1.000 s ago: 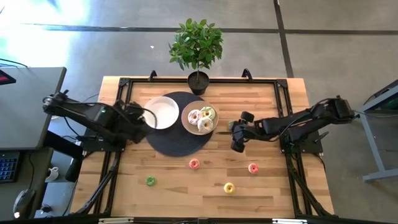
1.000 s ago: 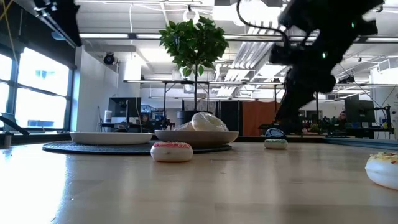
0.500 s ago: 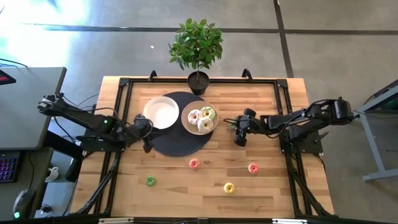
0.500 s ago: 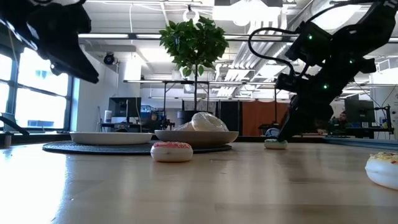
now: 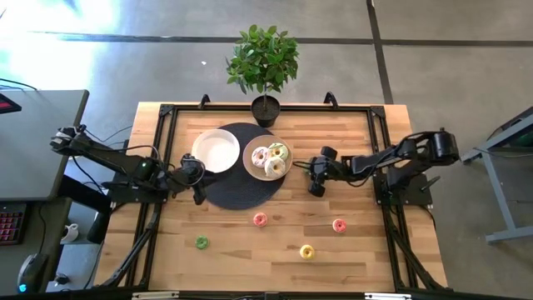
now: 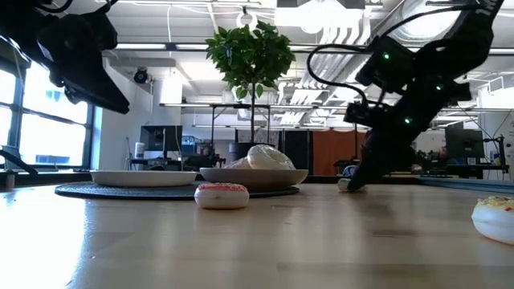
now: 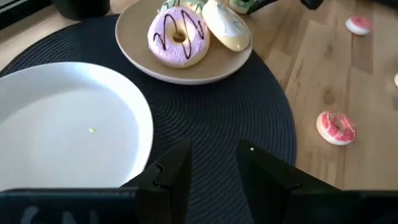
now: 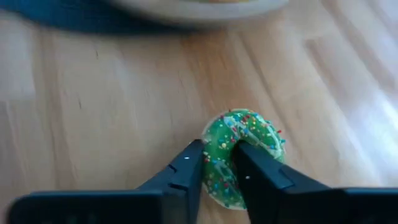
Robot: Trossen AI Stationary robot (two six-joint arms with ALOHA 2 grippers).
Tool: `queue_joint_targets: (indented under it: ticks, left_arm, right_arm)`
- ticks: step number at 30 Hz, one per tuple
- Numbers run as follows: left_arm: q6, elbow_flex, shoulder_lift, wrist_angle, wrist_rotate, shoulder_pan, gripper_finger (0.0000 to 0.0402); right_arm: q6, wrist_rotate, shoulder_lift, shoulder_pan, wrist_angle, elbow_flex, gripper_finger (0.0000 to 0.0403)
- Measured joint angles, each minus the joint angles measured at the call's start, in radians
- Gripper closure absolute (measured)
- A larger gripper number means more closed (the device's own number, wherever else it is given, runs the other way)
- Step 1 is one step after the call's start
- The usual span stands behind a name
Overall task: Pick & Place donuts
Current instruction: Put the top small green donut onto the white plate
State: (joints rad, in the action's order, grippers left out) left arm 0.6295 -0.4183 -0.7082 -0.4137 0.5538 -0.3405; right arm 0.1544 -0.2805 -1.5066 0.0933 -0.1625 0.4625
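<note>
Right gripper on a tiny donut beside the tan plate

We see three larger iced donuts (image 5: pixel 271 158) filling the round tan plate (image 5: pixel 250 163). Just beside it our right gripper (image 8: pixel 216 167), reaching low, pinches the small green sprinkled donut (image 8: pixel 244 154); our left gripper (image 7: pixel 213 163) hovers slightly spread.

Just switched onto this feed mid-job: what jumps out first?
The right hand is down at the table just right of the tan plate, its fingers pinching the rim of a tiny green sprinkled donut. That plate already holds three larger donuts, beside an empty white plate on the dark round mat. The left hand hovers over the mat's left edge.
</note>
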Motion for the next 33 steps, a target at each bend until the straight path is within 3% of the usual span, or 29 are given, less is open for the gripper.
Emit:
queue_joint_targets:
  ticks: [5, 10, 15, 21, 27, 33]
  left_arm:
    - [-0.002, 0.0, 0.0, -0.004, -0.023, 0.0, 0.0275]
    - [-0.048, 0.0, 0.0, -0.003, -0.015, 0.0, 0.0275]
    - [-0.084, -0.019, 0.011, -0.037, -0.042, 0.0, 0.0275]
    - [-0.079, -0.1, 0.022, -0.042, -0.209, 0.0, 0.0275]
    - [-0.107, -0.108, 0.02, -0.065, -0.141, 0.0, 0.0275]
    - [-0.094, -0.108, 0.021, -0.083, -0.122, 0.0, 0.0275]
  right_arm:
    - [0.025, -0.002, 0.009, -0.031, -0.039, 0.112, 0.0387]
    - [-0.018, -0.132, -0.057, -0.112, -0.163, 0.281, 0.038]
    - [-0.146, -0.034, -0.27, -0.133, -0.283, 0.514, 0.0392]
    - [-0.185, -0.016, -0.581, -0.078, -0.139, 0.894, 0.0387]
    - [-0.148, 0.036, -0.822, -0.014, 0.018, 1.214, 0.0387]
    - [-0.198, 0.047, -0.922, 0.018, 0.142, 1.365, 0.0383]
